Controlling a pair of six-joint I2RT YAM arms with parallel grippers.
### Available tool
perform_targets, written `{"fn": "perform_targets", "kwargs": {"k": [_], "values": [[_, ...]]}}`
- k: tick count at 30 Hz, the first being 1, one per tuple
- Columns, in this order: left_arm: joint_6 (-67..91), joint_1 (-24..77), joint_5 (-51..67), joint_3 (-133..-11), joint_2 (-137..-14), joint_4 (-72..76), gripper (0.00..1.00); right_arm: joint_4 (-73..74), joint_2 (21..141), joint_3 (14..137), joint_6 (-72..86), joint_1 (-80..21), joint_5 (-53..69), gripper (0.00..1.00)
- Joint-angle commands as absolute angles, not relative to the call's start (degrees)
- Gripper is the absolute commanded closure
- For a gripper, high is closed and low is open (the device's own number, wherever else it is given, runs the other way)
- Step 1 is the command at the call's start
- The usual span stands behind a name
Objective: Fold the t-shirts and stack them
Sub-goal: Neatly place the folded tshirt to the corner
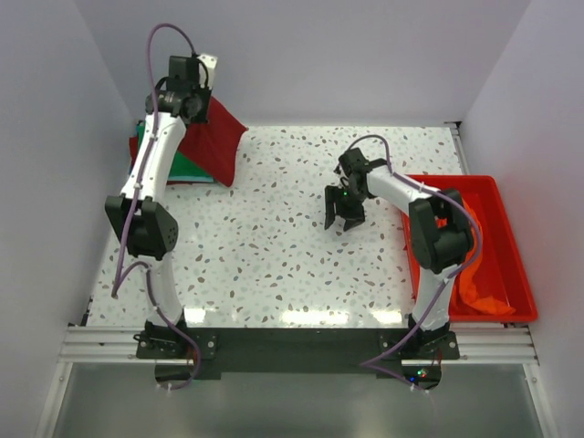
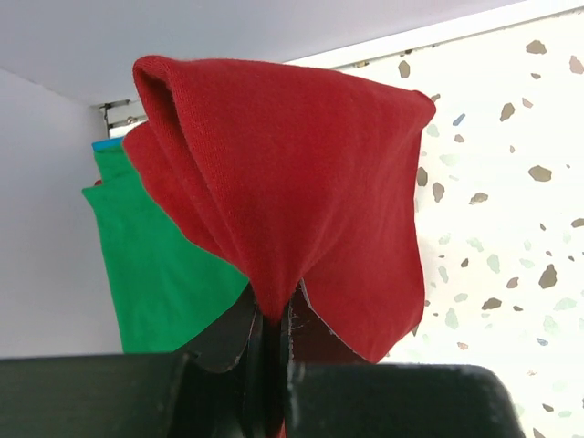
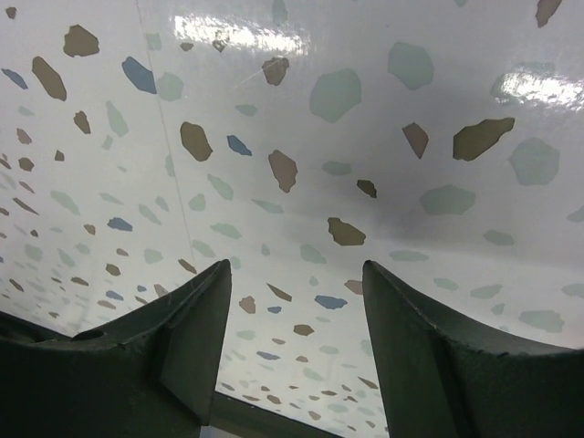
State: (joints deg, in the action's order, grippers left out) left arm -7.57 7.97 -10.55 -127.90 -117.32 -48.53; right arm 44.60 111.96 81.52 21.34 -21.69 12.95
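My left gripper (image 1: 203,102) is raised at the back left corner, shut on a dark red t-shirt (image 1: 214,140) that hangs folded from it down to the table. In the left wrist view the red cloth (image 2: 292,192) bunches out of the closed jaws of the left gripper (image 2: 274,315). Beneath it lies a folded bright green t-shirt (image 2: 151,274), also seen as a green t-shirt (image 1: 187,167) under the arm. An orange t-shirt (image 1: 481,287) lies in the red tub. My right gripper (image 1: 344,223) hovers open over bare table near the middle right; in the right wrist view nothing lies between the fingers of the right gripper (image 3: 297,274).
A rigid red plastic tub (image 1: 504,219) stands at the table's right edge beside the right arm. White walls close in the left, back and right sides. The speckled tabletop (image 1: 274,237) stretches between the two arms.
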Motion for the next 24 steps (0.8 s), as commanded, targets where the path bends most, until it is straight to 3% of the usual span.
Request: {"fn": "perform_targets", "kwargs": {"k": [1, 24], "values": [[-7.65, 6.33, -6.6, -131.4, -111.89, -45.35, 1.0, 45.0, 108.37, 80.34, 20.65, -21.62, 12.66, 0.37], [-5.19, -2.8, 1.76, -128.15, -113.29, -41.58, 1.0, 44.03, 103.89, 74.97, 21.27, -21.53, 13.09, 0.37]]}}
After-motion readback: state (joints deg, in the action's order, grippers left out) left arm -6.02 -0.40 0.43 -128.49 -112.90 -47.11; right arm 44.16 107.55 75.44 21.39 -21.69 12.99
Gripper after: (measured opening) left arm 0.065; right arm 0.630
